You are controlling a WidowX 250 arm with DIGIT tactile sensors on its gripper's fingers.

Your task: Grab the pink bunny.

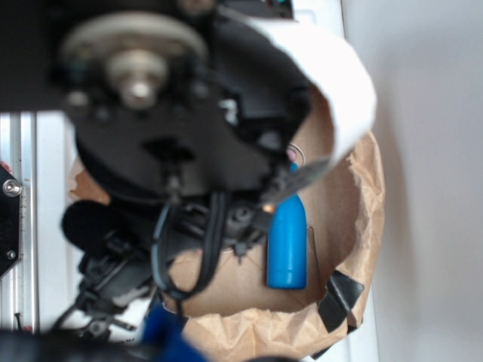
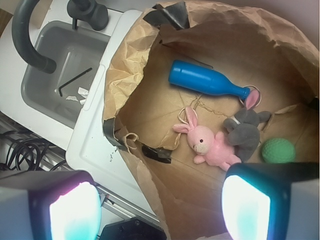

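Observation:
The pink bunny [image 2: 209, 144] lies on the floor of a brown paper bag [image 2: 145, 65], ears toward the left, in the wrist view. A grey plush bunny [image 2: 244, 131] lies against its right side. My gripper [image 2: 160, 207] is open and empty, well above the bag's near rim. Its two pads [image 2: 74, 212] show at the bottom left and bottom right of the view. The pink bunny lies beyond the right pad. In the exterior view the arm hides the bunny and the gripper.
A blue bottle [image 2: 207, 81] lies on its side behind the bunnies; it also shows in the exterior view [image 1: 287, 243]. A green ball [image 2: 278, 150] sits at the right. A white toy sink [image 2: 55, 80] with a grey tap [image 2: 27, 42] stands left of the bag.

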